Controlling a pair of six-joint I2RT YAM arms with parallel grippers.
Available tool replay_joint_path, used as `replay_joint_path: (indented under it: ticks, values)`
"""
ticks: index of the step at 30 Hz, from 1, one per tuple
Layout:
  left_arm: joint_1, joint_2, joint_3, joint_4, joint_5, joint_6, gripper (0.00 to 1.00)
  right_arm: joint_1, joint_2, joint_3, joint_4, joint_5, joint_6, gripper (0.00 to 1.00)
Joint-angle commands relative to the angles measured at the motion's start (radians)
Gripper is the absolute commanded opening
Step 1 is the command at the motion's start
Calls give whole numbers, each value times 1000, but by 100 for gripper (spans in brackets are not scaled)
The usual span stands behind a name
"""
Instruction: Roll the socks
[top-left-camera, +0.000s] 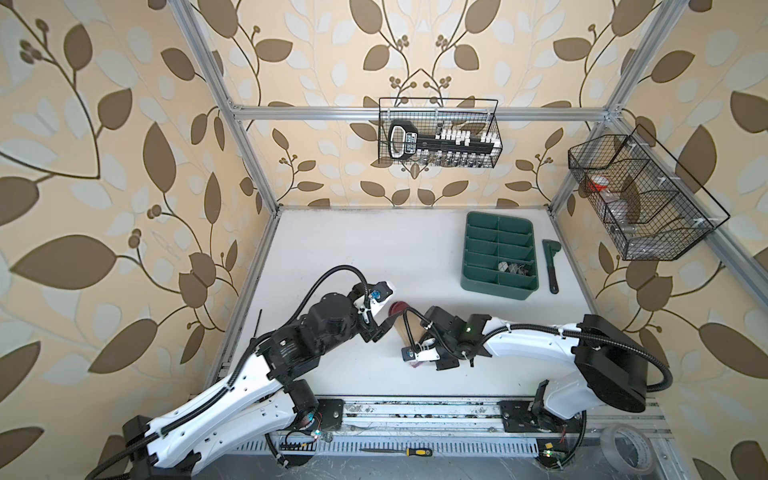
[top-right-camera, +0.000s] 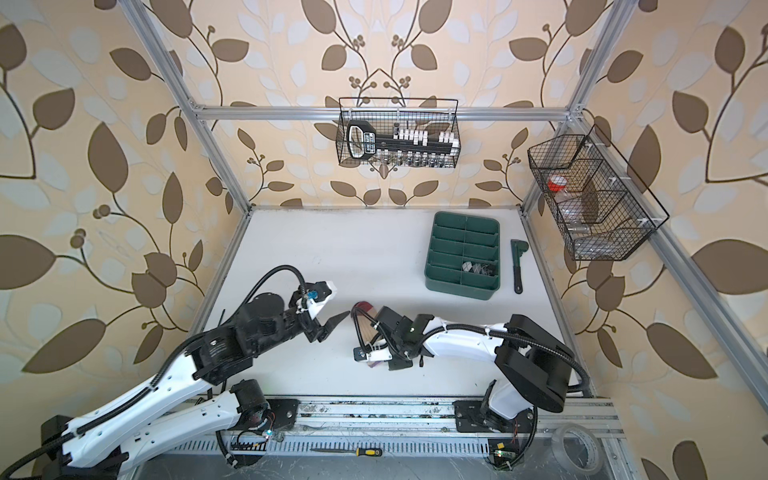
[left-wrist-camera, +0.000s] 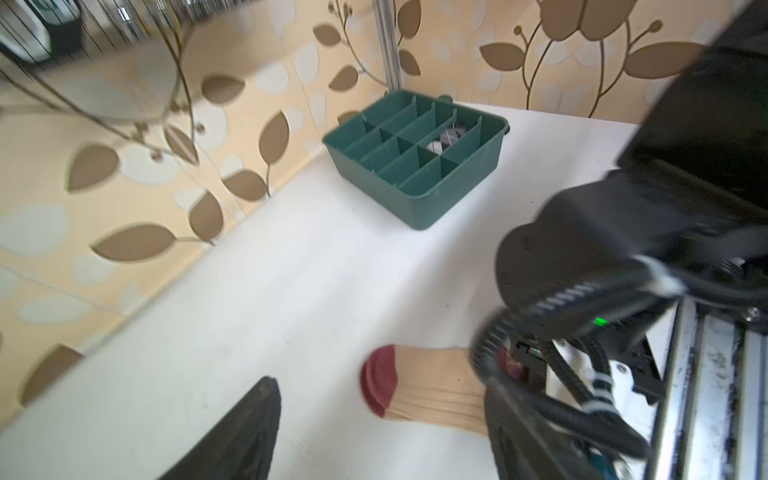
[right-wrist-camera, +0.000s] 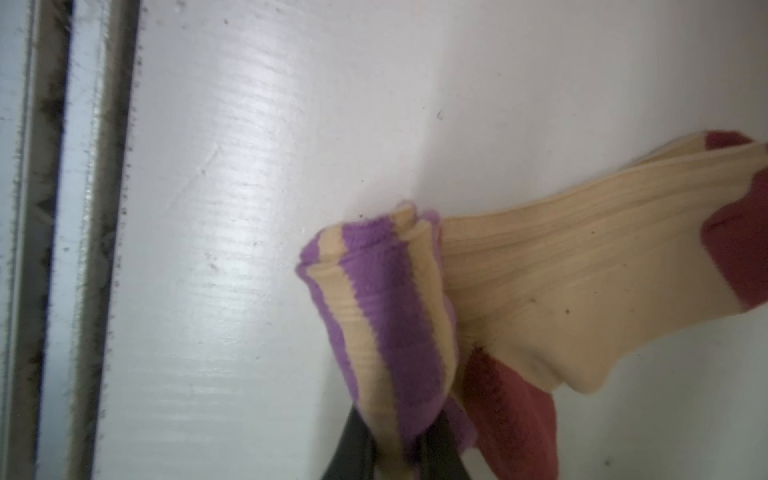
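**Beige sock pinched at the cuff by right arm; left fingers spread high over the bench**

Left end effector (top-right-camera: 332, 326) sits left of centre, high over the white bench (top-left-camera: 353, 257). Its fingers are spread, with nothing between them. The tips point right, well higher than the sock's maroon toe.

Beige sock (left-wrist-camera: 436, 386) lies mid-bench, toward the near edge. The maroon toe is at the far end and the body runs nearward. It is mostly hidden under the right arm in both top views.

Right end effector (right-wrist-camera: 399, 453) is pressed together on the sock's purple-striped cuff end. In the right wrist view that end is bunched and folded up, with the maroon heel just beside it. The rest of the sock lies flat on the bench.

Further right and farther back stands a green divided tray (top-left-camera: 498, 293). The grey-and-white argyle sock (top-left-camera: 513, 268) is tucked in a right-column compartment toward the tray's near end.

A dark tool (top-left-camera: 552, 266) lies on the bench just right of the tray, apart from it.
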Motion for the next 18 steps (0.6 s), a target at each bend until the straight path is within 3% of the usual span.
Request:
replay_joint_path:
  ticks: [1, 4, 11, 18]
  values:
    - [-10, -4, 61, -163, 96, 250, 78, -17, 116, 84, -185, -132, 84, 0]
    - [-31, 9, 85, -256, 155, 307, 79, -28, 227, 204, -273, -162, 114, 0]
    - [-204, -63, 7, -240, -40, 336, 81, -64, 349, 314, -346, -243, 126, 0]
    - [-376, 86, -22, -244, -227, 379, 79, -123, 517, 517, -502, -320, 164, 0]
